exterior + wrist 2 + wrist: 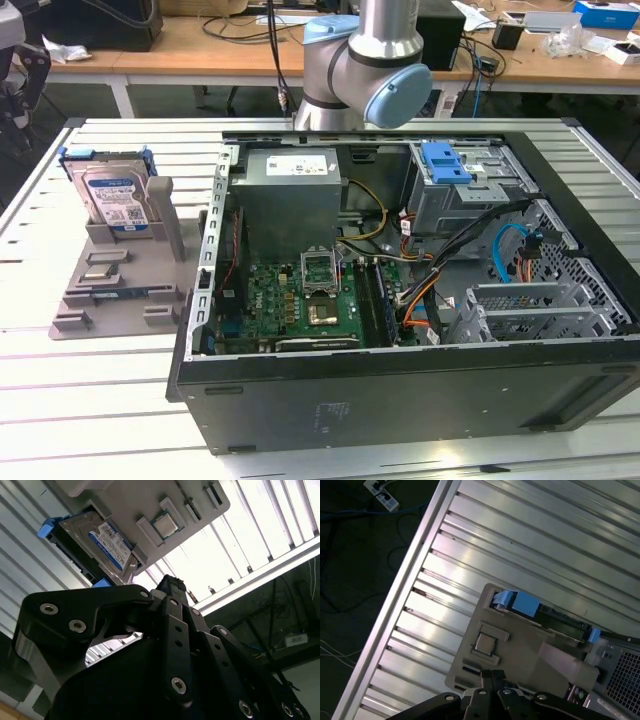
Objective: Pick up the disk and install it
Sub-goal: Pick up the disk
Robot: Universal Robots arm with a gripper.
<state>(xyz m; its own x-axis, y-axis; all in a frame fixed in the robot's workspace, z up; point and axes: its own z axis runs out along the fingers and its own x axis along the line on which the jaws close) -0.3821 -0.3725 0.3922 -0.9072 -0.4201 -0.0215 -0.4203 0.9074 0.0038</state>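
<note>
1. Disk (113,195) upright in grey holder (125,262), well beyond the fingertips (171,594), untouched.
2. Gripper (491,674) closed, empty: approaching like that risks knocking its top edge.
3. Off-centre grip on blue rails (45,530): likely tilting, jamming.

Arm (366,62) reared upright, gripper (173,583) empty — jaws closed

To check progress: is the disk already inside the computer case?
No, the disk stands in the grey holder outside the computer case.
</note>
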